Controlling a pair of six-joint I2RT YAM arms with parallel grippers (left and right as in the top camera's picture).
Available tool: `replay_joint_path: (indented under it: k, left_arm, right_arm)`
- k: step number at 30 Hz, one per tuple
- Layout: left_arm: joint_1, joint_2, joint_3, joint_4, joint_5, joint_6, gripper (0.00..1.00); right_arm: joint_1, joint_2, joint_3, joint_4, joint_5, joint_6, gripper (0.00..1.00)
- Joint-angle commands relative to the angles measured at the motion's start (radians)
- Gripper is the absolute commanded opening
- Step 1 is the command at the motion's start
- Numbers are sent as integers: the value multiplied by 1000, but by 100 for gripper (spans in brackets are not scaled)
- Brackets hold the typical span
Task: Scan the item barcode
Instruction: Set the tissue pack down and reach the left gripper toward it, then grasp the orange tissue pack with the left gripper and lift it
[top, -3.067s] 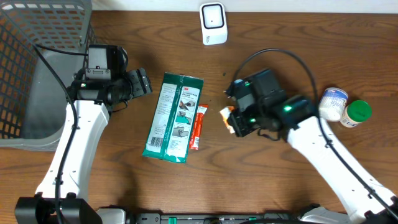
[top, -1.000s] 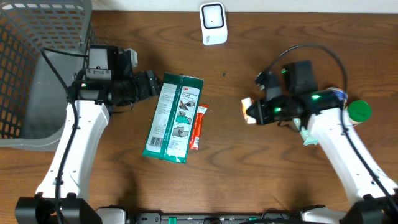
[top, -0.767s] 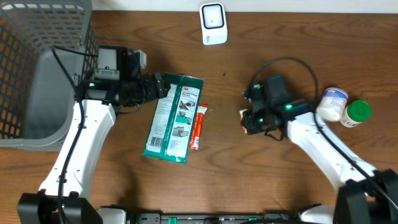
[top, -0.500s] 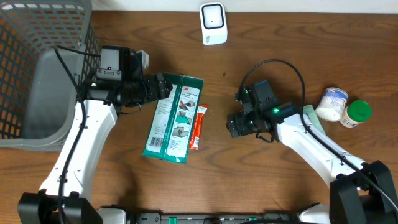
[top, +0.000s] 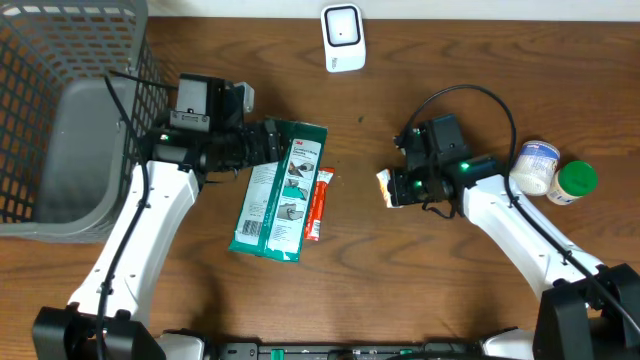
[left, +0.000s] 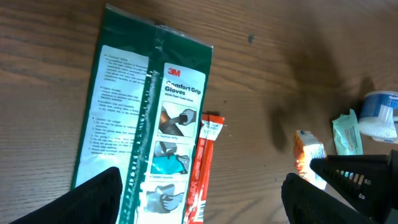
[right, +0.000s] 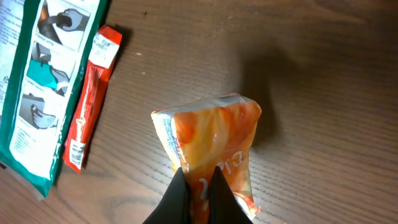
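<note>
Found the right gripper (right: 198, 182) pinched fully shut on the lower edge of an orange packet (right: 208, 140). Judged the packet to be held just off the worktop (top: 400, 300) (shadow thrown on the wood beside it), right of centre and well apart from the white scanner (top: 343, 38) at the far edge. Found the left gripper (top: 266, 143) spread wide with nothing in it, hanging over the top end of a green glove pack (left: 143, 118). Noted a red stick sachet (left: 202, 171) lying along the pack's right edge, touching or just beside; cannot tell which.

Judged the step in hand as the carry: packet gripped, not yet presented. Expect the next move to call for setting the packet down on the worktop, just right of the glove pack. Could not find a barcode on the face shown to the right wrist camera (possibly on the hidden side).

Read on the glove pack: "3M", "Comfort Grip Gloves"; the small print beside it is too fine. Made out partial lettering on the orange packet, not legible.
</note>
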Motion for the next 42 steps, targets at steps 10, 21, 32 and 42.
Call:
replay_joint_path:
  k: [10,21,32,42]
  left_arm:
    - [-13,11,-13,0,8,6,83]
    - [-97,11,-13,11,76,-5,83]
    - [-325,161,-13,121,93,-24,83]
    - [-468,349,-13,299,100,-66,82]
  right_arm:
    - [11,-17,3,18,-50,-3,97]
    - [-38,-18,11,92,-280,27,98]
    - [-360,-19,63,52,-352,31,99]
    - [-479,-19,62,-53,-127,31,99]
